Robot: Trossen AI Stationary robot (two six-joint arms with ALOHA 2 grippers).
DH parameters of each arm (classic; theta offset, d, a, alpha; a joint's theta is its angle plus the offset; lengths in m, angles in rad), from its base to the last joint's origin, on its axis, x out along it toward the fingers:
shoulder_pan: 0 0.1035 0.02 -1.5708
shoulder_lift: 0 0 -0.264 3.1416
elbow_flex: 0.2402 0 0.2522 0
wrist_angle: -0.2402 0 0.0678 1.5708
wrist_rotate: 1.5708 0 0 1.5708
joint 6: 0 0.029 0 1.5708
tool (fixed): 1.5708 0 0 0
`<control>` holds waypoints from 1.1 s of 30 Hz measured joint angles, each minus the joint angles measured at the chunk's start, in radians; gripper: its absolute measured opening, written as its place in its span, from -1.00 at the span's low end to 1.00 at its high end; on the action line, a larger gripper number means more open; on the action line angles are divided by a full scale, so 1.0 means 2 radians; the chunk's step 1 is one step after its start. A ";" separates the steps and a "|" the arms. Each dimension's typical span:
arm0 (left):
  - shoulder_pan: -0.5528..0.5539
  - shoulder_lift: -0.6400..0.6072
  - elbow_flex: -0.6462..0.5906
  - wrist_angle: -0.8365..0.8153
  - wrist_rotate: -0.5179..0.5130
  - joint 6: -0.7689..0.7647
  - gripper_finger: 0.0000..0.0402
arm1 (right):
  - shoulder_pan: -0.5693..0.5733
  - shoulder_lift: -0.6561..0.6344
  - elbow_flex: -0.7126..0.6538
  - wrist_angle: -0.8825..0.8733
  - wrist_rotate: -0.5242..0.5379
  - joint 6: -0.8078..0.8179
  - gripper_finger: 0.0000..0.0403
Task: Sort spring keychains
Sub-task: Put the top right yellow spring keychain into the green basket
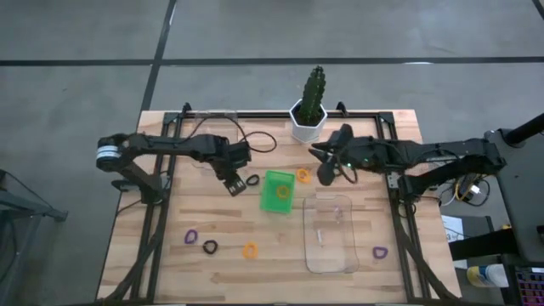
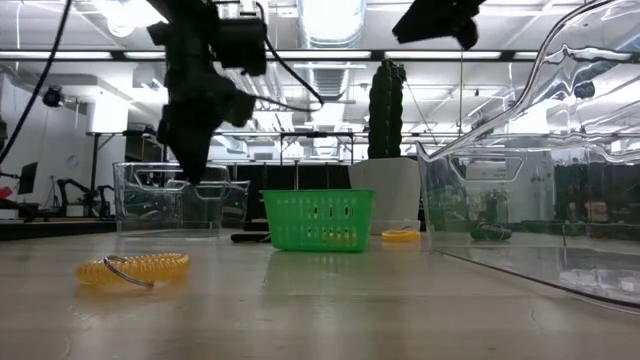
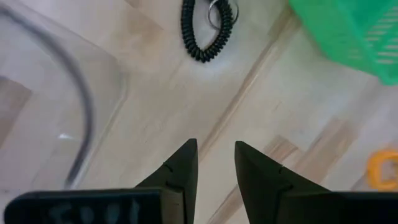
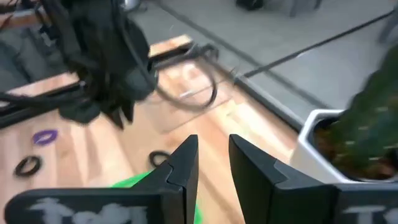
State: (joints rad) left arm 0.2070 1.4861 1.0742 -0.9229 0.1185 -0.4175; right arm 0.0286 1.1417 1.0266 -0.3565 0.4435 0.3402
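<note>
Spring keychains lie flat on the wooden table: a black one (image 1: 252,180) (image 3: 196,51) left of the green bin (image 1: 277,194), an orange one (image 1: 303,176) right of it, and purple (image 1: 192,236), black (image 1: 210,246), orange (image 1: 250,250) (image 2: 135,268) and purple (image 1: 380,252) ones nearer the front edge. My left gripper (image 1: 233,189) (image 3: 216,146) hangs just left of the black keychain, narrowly open and empty. My right gripper (image 1: 325,172) (image 4: 213,142) is raised above the table near the cactus pot, narrowly open and empty.
A clear tray (image 1: 330,234) lies right of the bin toward the front. A second clear container (image 2: 170,208) (image 3: 74,93) stands at the back left, next to my left gripper. A cactus in a white pot (image 1: 309,115) stands at the far edge.
</note>
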 joint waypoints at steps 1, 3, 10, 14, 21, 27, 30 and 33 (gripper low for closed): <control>0.000 -0.012 -0.002 0.000 -0.005 -0.003 -0.51 | -0.009 0.008 0.006 -0.007 -0.018 0.000 -0.56; 0.000 -0.037 -0.004 0.007 -0.018 -0.005 -0.51 | -0.028 0.025 0.021 -0.031 -0.052 0.000 -0.56; 0.000 -0.128 -0.019 0.046 -0.059 -0.005 -0.51 | -0.081 0.097 0.089 -0.193 -0.135 0.000 -0.54; 0.000 -0.174 -0.029 0.075 -0.082 -0.001 -0.51 | -0.102 0.139 0.112 -0.262 -0.167 -0.008 -0.52; 0.000 -0.240 -0.034 0.112 -0.109 0.033 -0.51 | -0.130 0.200 0.123 -0.278 -0.232 -0.038 -0.50; 0.000 -0.283 -0.034 0.148 -0.109 0.066 -0.51 | -0.138 0.237 0.122 -0.278 -0.239 -0.039 -0.48; 0.000 -0.301 -0.034 0.159 -0.109 0.080 -0.51 | -0.139 0.251 0.122 -0.278 -0.251 -0.033 -0.44; 0.000 -0.317 -0.034 0.162 -0.109 0.094 -0.51 | -0.141 0.262 0.122 -0.277 -0.264 -0.027 -0.38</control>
State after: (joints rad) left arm 0.2066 0.8529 1.0065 -0.5999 -0.0986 -0.2303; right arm -0.2527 1.6664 1.2701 -0.9096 -0.0848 0.2853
